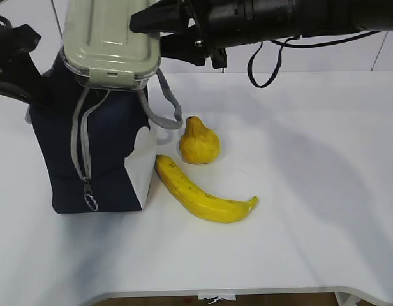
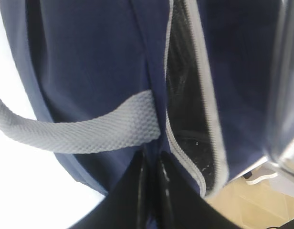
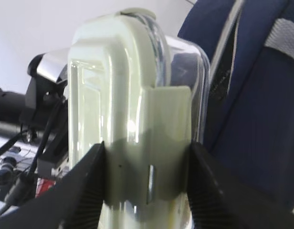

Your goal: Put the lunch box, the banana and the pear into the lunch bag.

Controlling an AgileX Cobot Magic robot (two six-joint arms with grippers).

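Right hand (image 3: 146,191) clamps my lunch box (image 1: 110,41) over the lunch bag (image 1: 88,153) at far left; left hand (image 2: 151,191) pinches its rim. Tilted, it may snag the zipper.

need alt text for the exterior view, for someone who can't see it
The right pincer holds the lunch box over the navy lunch bag, which stands on a white table. The pear and the banana lie beside the bag.
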